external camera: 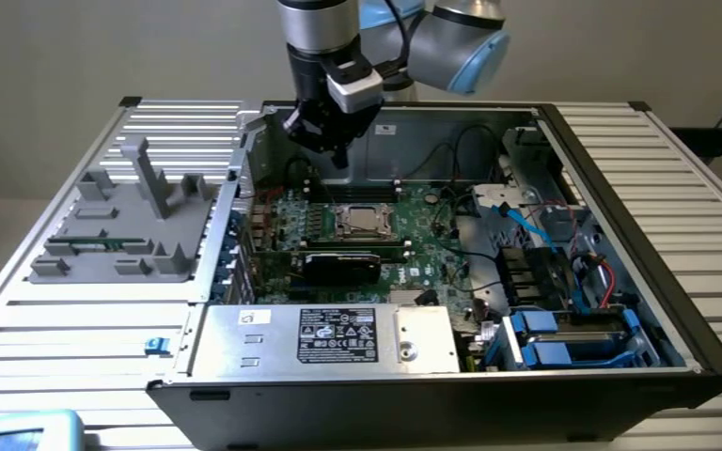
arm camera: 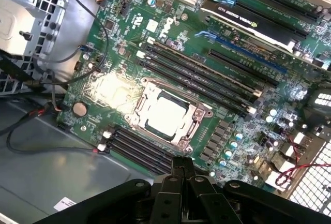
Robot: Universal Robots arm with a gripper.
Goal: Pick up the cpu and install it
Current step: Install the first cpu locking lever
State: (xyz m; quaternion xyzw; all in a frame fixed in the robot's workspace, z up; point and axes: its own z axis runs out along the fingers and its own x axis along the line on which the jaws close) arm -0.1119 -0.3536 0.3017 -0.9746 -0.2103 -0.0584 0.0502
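**Gripper closed and empty, cpu lying in the socket**

You had the gripper [external camera: 336,155] fully closed with nothing between the fingers. It hung over the back part of the open case [external camera: 624,188], close to the rear wall. The cpu [arm camera: 166,116] lay flat inside the socket frame [arm camera: 195,123] on the motherboard [external camera: 436,254], with memory slots [arm camera: 207,84] on either side. In the exterior view it sat below the gripper and apart from it, with no contact.

My read: the chip looked square to the frame, and I saw no corner riding up. Glare on the board beside the socket washed out one edge, so I couldn't confirm full seating. I also couldn't tell whether the frame was latched.

What mattered for working that chip:
- **Approach:** the line had to be vertical over the chip's centre, with the fingers parallel to its edges.
- **Contact:** only the metal top and rim were safe to touch. I judged any sideways drag in the socket a risk to the contacts underneath.
- **Clearance:** the graphics card [external camera: 342,265] stood close on one side and loose cables [arm camera: 36,125] ran along the other, so room looked tight.
- **Alignment:** the wrist had to be squared up while high, not corrected down low.
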